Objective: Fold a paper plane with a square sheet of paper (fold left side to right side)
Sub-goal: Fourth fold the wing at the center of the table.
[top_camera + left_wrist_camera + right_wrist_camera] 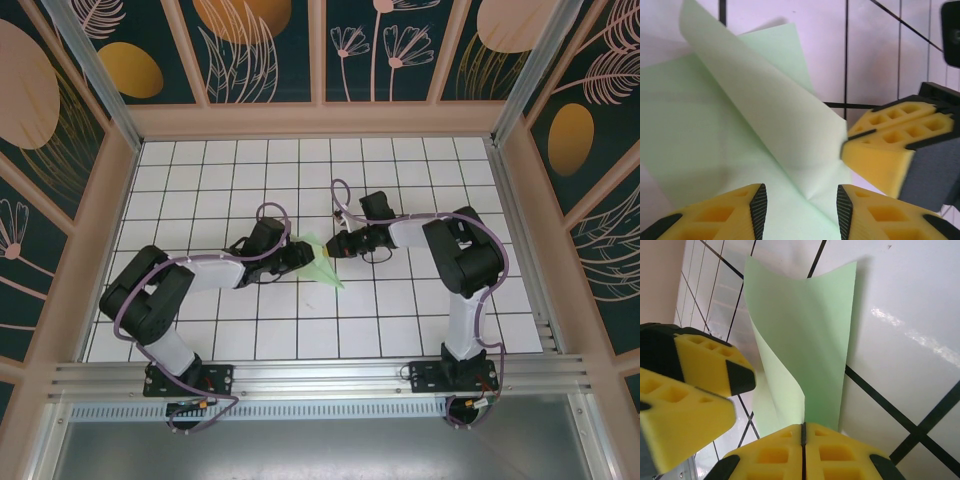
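Top external view: a desk point(200, 170) of white tiles with black grid lines is seen from above, enclosed by dark walls point(260, 40) painted with pale flowers and orange discs. Two black and white arms reach inward from the near edge and meet at the middle of the desk. Between them lies the square sheet of paper point(325, 265), pale green, partly folded into a pointed shape with its tip toward the near right. The left pincer point(300, 252) is placed at the paper's left edge and the right pincer point(337, 246) at its upper right, the two close together. A purple cable point(270, 212) is looped over each arm.

Left wrist view: the left pincer point(801, 210) is held with its yellow pads apart, nothing clamped, above the paper point(740, 130), where one flap is lifted and curled. The right pincer point(875, 145) is seen at the flap's right edge.

Right wrist view: the right pincer point(803, 450) is closed, the paper's point(805, 340) edge pinched between its pads, the sheet curving upward. The left pincer point(700, 385) is blurred at the left.
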Tool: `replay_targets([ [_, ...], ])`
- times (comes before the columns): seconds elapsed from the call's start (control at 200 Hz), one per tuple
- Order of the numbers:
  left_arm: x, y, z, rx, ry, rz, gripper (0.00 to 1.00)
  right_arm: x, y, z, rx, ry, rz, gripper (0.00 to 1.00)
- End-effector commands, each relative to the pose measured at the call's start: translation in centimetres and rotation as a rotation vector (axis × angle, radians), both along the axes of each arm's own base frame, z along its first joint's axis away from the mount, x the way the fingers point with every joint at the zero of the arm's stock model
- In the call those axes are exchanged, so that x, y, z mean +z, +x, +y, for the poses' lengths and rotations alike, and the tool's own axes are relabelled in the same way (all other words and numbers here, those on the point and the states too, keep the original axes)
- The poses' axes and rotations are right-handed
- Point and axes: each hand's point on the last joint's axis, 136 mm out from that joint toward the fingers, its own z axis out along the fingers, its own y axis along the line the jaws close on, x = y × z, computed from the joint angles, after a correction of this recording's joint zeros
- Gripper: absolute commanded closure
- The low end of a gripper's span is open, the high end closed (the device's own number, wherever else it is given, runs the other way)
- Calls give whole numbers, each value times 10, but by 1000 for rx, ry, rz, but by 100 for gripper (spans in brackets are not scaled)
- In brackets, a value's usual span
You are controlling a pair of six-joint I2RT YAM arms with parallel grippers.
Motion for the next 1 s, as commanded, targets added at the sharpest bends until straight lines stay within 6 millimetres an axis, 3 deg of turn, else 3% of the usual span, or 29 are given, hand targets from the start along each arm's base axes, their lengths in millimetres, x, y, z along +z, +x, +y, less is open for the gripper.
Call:
replay_targets([
  [0.0, -18, 0, 9, 8, 60, 31, 56, -1, -2, 3, 20, -9, -15, 90],
  [0.23, -39, 4, 12, 5, 104, 64, 57, 1, -6, -1, 12, -8, -15, 90],
  [0.756, -48, 23, 6, -68, 181, 41, 58, 4, 0, 0, 3, -17, -24, 89],
  [0.996, -41, 23, 6, -67, 178, 29, 58, 9, 0, -7, -19, -19, -33, 89],
])
